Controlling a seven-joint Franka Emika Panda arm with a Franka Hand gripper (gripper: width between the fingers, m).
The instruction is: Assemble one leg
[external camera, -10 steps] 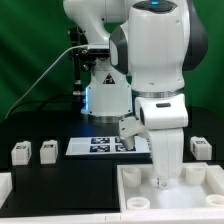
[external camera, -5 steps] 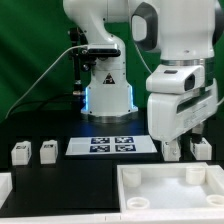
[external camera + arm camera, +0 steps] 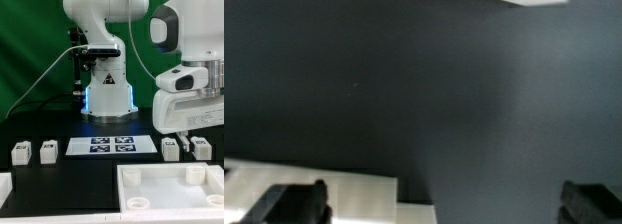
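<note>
Arm posed at the exterior view's right. The white-cased two-finger gripper [image 3: 186, 134] hangs low over the black table [image 3: 70, 175]. Directly below it stand a short white plastic leg [image 3: 170, 148] and, just beside that, a second white leg [image 3: 202, 149]. We cannot tell from this view whether the fingers touch either one.

In the wrist view we see both dark fingers [image 3: 295, 205] far apart at the frame edges, with mostly bare table between them. The claw is wide open and holds nothing. A pale flat edge [image 3: 331, 180] shows near one finger; we cannot tell which part it is.

Two more white legs [image 3: 20, 152] [image 3: 47, 150] stand at the exterior view's left. The marker board [image 3: 112, 146] lies between the two pairs. The large white square tabletop with raised rim [image 3: 170, 190] lies at the front right.
</note>
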